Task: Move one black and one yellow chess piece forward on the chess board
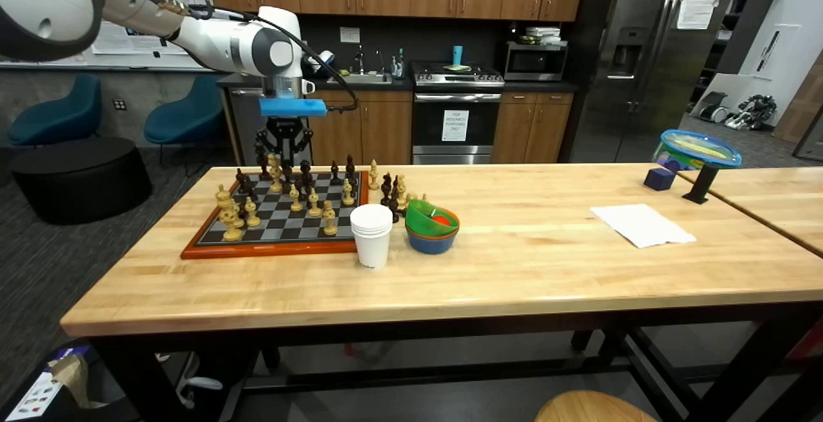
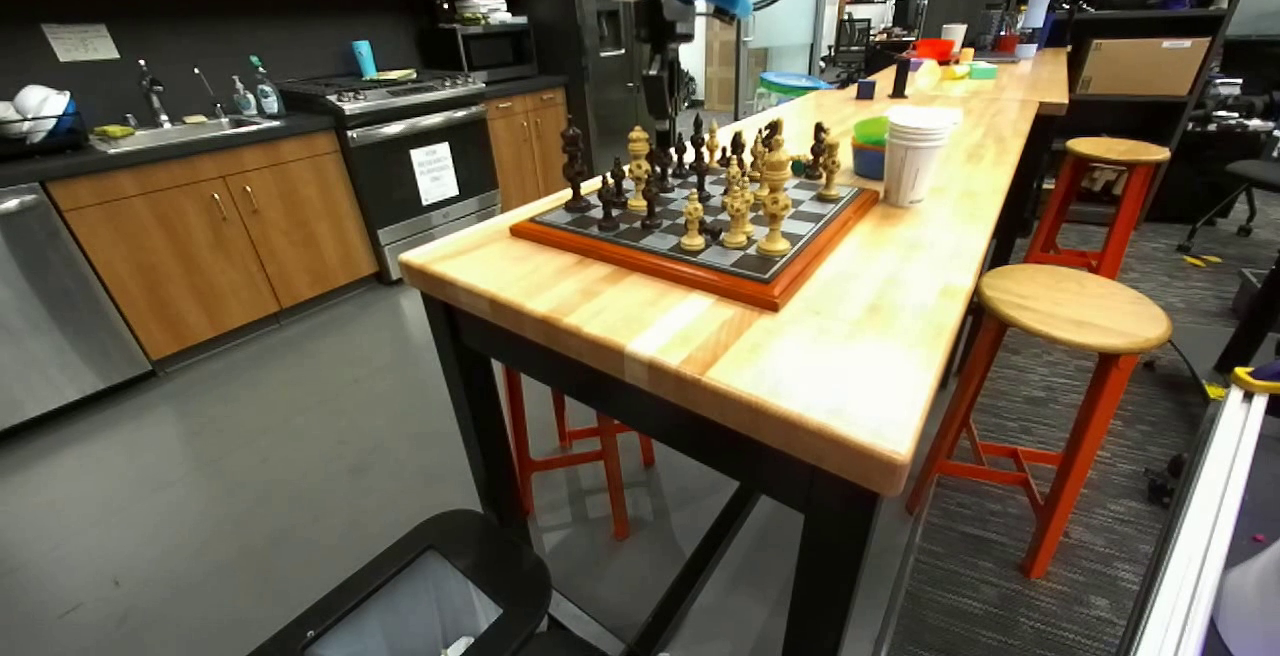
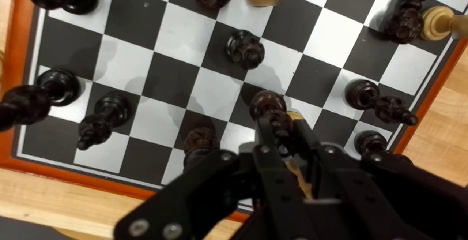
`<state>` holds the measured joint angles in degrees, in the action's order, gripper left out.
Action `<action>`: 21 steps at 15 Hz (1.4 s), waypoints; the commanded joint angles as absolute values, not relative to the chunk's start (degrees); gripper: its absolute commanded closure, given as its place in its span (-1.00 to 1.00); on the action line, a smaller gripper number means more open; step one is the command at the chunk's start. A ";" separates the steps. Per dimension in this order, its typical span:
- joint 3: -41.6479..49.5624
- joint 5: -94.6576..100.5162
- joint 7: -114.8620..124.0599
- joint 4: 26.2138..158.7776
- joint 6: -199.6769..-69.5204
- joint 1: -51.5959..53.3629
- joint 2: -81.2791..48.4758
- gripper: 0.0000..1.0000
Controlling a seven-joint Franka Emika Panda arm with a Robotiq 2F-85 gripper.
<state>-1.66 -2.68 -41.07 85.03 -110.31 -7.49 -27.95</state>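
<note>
The chess board [image 1: 308,248], with a reddish-brown border, lies on the table; it also shows in an exterior view [image 2: 690,274] and the wrist view [image 3: 11,123]. Black and yellow chess pieces stand on it, among them a yellow piece [image 1: 329,219] near its front edge. My gripper [image 1: 287,154] points down over the board's far side. In the wrist view, its fingertips [image 3: 282,123] are close together on both sides of a black chess piece [image 3: 268,102]. I cannot tell whether that piece touches the board. A yellow bit [image 3: 295,115] shows behind one fingertip.
Other black pieces [image 3: 106,117] stand close around the gripper. Several loose pieces [image 1: 398,190] stand beside the board. Stacked white cups [image 1: 371,242] and colored bowls [image 1: 432,232] stand near its front right corner. White paper [image 1: 642,224] lies farther right on the table.
</note>
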 commanded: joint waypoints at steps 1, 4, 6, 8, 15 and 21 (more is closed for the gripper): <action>-2.32 -3.66 -42.40 83.45 -110.26 -8.39 -29.02 0.91; -2.30 -3.52 -42.50 82.67 -110.23 -8.47 -29.80 0.91; -2.35 -3.53 -42.57 82.00 -110.09 -8.52 -30.30 0.91; -2.39 -3.50 -42.59 81.43 -110.05 -8.53 -30.76 0.91; -2.39 -3.42 -42.57 80.93 -110.24 -8.64 -31.00 -0.10; -2.17 -3.31 -42.61 82.49 -110.41 -9.06 -29.24 0.07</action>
<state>-1.66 -2.81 -41.42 81.59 -110.37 -8.09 -30.71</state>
